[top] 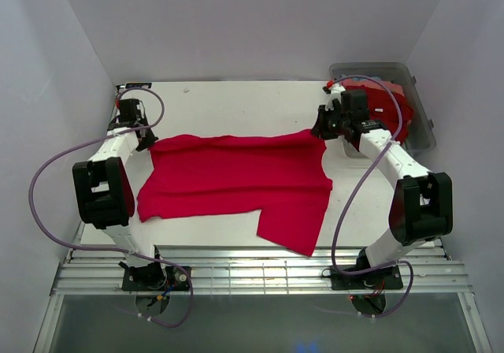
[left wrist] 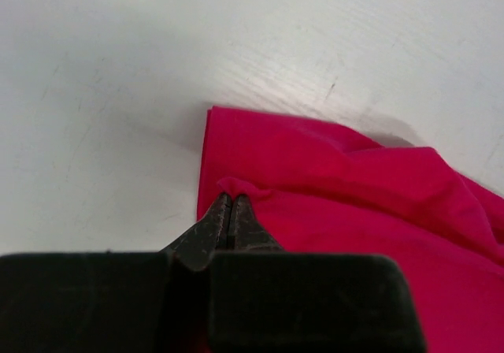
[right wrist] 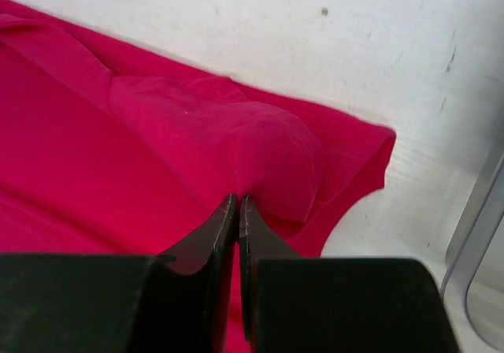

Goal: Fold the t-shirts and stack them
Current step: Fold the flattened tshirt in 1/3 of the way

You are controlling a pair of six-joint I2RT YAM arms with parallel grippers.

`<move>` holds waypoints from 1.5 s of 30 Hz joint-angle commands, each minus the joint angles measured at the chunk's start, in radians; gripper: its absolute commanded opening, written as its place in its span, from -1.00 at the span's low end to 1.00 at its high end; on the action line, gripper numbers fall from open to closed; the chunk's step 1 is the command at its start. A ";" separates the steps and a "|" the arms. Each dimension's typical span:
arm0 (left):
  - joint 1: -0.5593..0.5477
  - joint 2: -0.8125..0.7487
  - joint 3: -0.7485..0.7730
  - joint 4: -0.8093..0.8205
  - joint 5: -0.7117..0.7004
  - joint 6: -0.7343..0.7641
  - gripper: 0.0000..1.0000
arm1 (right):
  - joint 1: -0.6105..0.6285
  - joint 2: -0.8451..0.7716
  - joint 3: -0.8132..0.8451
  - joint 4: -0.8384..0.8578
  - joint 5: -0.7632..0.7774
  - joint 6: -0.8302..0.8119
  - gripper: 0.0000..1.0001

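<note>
Your left gripper (left wrist: 229,199) is clamped: in the left wrist view the two dark tips meet with no gap, and a small ridge of the red t-shirt (left wrist: 354,203) is pinched up right at them. That pinch is just inside the shirt's corner. The cloth edge runs up and away from the tips, with white table (left wrist: 94,93) to the left and beyond.

Your right gripper (right wrist: 238,199) is also clamped, with only a thin slit between the tips. A raised hump of the red t-shirt (right wrist: 118,156) sits right at the tips. It looks gripped, but the tips hide the contact itself, so call it probable. Past the hump the shirt ends in a curved edge at the right, then bare table (right wrist: 354,38). A clear bin (right wrist: 480,235) wall shows at the far right.

In the top view the left gripper (top: 146,139) sits on the shirt's far-left corner and the right gripper (top: 321,126) on its far-right corner. The red t-shirt (top: 236,176) is spread flat between the arms on the table (top: 236,101), its far edge running between both grippers. One part of the shirt juts toward the near-right. The clear bin (top: 421,117) stands at the far right, just beside the right arm, with more red cloth (top: 387,99) inside it, apart from the spread shirt.
</note>
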 commanded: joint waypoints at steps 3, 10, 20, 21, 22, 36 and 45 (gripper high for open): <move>0.002 -0.038 -0.039 -0.084 -0.058 0.004 -1.00 | 0.003 -0.070 -0.096 -0.052 0.034 -0.036 -0.85; 0.001 0.020 -0.056 -0.187 -0.089 -0.021 -0.88 | 0.006 -0.096 -0.195 -0.089 0.095 -0.055 -0.85; 0.001 -0.090 -0.058 -0.219 -0.158 -0.065 0.47 | 0.017 -0.081 -0.141 -0.275 0.279 -0.045 -0.39; 0.001 -0.110 -0.055 -0.211 -0.165 -0.073 0.47 | 0.017 -0.108 -0.139 -0.256 0.275 -0.045 -0.30; 0.001 -0.127 -0.049 -0.202 -0.164 -0.076 0.47 | 0.017 -0.117 -0.136 -0.241 0.270 -0.045 -0.25; 0.001 0.060 0.144 -0.173 -0.089 -0.062 -0.21 | 0.017 0.209 0.138 -0.155 0.230 -0.016 -0.31; -0.001 0.160 0.178 -0.190 -0.070 -0.084 -0.92 | 0.017 0.390 0.282 -0.185 0.252 -0.015 -0.77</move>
